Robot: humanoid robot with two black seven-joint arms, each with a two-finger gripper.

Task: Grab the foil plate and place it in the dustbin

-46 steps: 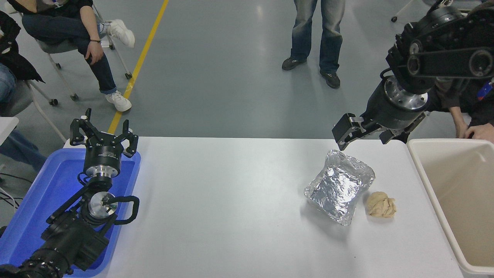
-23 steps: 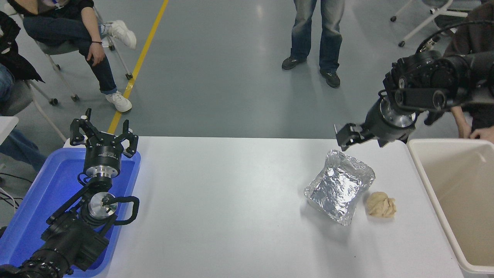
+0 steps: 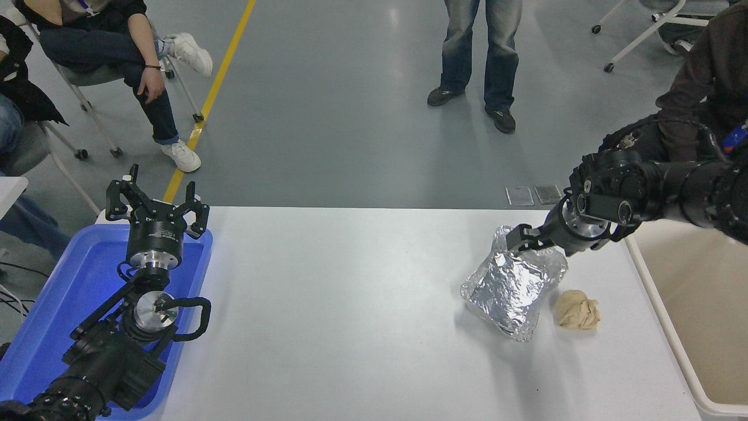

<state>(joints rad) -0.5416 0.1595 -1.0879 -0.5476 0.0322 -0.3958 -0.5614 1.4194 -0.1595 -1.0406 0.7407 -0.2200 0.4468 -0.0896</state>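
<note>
At the far rim of the foil plate [image 3: 514, 286], my right gripper [image 3: 522, 241] sits low with its fingers right at the crinkled edge; they are parted, not closed on it. The plate lies flat on the table, not tipped or lifted. Its near corner rests on the white table [image 3: 350, 327], and a small crumpled tan paper wad [image 3: 577, 310] lies just beside its right edge. To do this step well, I judge I should catch the body of the plate squarely between my fingers, one finger on each side, and squeeze gently, because foil this thin will likely fold or tear rather than resist. I should lift straight before swinging, so the near corner does not drag the paper wad along. From there the dustbin [image 3: 660, 304] is close on my right, its thick cream rim at the table's edge, so the carry should be short. My left gripper [image 3: 156, 202] is parked, fingers spread, over the blue tray [image 3: 52, 316] at the lower left.
</note>
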